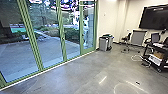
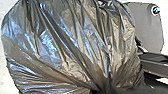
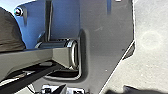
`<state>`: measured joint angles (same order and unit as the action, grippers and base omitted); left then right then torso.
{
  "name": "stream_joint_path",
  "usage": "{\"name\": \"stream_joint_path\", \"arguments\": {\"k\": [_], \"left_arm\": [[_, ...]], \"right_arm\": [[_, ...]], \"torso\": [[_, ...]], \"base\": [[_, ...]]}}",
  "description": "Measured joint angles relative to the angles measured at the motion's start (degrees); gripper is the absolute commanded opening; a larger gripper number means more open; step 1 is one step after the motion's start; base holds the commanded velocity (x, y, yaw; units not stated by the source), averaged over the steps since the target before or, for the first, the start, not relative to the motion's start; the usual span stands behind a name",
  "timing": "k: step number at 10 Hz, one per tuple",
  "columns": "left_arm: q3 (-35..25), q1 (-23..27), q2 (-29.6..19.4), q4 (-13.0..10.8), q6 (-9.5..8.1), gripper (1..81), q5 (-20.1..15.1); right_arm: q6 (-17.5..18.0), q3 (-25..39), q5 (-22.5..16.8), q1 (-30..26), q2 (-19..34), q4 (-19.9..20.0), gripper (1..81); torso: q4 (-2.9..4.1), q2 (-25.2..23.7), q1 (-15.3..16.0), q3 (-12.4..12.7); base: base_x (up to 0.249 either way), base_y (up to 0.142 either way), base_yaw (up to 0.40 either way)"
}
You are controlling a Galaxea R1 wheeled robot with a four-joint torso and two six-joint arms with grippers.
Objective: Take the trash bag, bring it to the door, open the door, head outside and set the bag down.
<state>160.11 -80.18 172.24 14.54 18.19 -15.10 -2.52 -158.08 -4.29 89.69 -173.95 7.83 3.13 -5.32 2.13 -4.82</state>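
Material: the bag [image 2: 72, 42] is thin, dark, glossy film, filled out to a rounded body and creased by deep folds. Treat it as soft and limp, slippery on the surface and easily torn. Weight cannot be read from the outside; assume a light to moderate load that will swing when the base [image 3: 105, 50] turns. Grip point: the gathered neck, where the folds run together. Take it across the full bunch of film, never by a single fold, which could stretch or slip free. Do not pinch the bulging side; the film may split there. Location: the bag is close beside the base, above the floor [image 1: 100, 75]. Left side: the left gripper [image 2: 106, 88] is closed on the gathered neck, judging by the way the folds converge there. The left wrist points downward, near the base, with the full part of the bag spread out from the grip. Right side: the right wrist is also angled down, beside the base; whether the right gripper is wide or narrow cannot be told. Clearance: the glass doors [image 1: 50, 35] stand ahead of the base and to its left. Carry the bag clear of the base's edges, since rubbing could tear the film.
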Motion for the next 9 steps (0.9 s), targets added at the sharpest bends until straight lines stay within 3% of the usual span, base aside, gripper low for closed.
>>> {"name": "stream_joint_path", "arguments": {"k": [9], "left_arm": [[0.0,-0.1,-0.2,0.0,0.0,1.0,0.0]], "right_arm": [[0.0,-0.1,0.1,0.1,0.0,0.0,81.1]], "torso": [[0.0,0.0,0.0,0.0]], "base": [[0.171,0.0,0.0]]}}
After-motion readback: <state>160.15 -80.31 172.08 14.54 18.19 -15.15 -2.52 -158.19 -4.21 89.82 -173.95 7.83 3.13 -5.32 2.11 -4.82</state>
